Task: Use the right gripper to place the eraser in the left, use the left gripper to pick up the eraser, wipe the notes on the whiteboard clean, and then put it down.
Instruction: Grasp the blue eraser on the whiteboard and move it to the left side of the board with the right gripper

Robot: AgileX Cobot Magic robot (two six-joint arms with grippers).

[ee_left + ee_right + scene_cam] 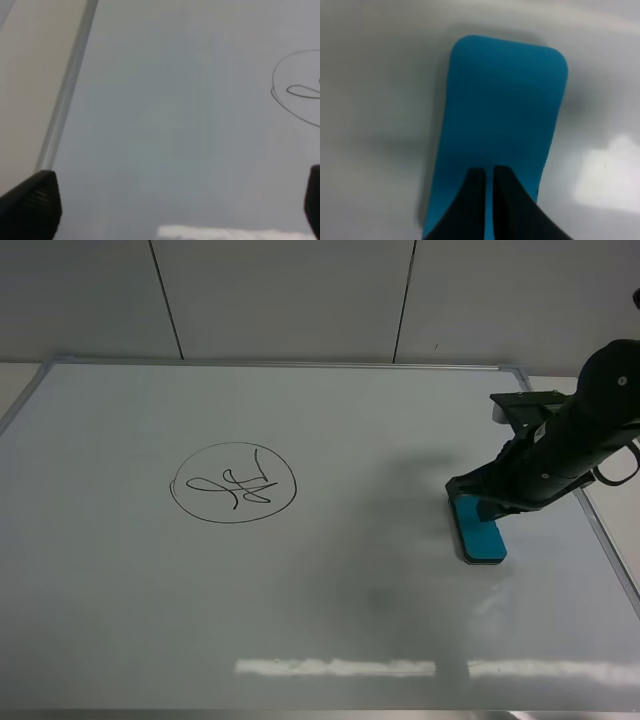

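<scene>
Right wrist, eraser (502, 115) directly under right gripper (489, 200), on whiteboard (370, 100)

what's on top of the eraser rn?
The right pincer, fingers nearly closed, sits over one end of the eraser; the rest of its top is bare. Contact is unclear, and the patch beneath the fingers is hidden.

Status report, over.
Left end effector open, empty. Right end effector shut over teal-blue rectangular eraser, flat on white whiteboard. Black circled scribble unwiped. No obstruction seen.

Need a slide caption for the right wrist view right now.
Wrist view: the right gripper, fingers almost together, over one end of the teal eraser lying flat on the whiteboard.
</scene>
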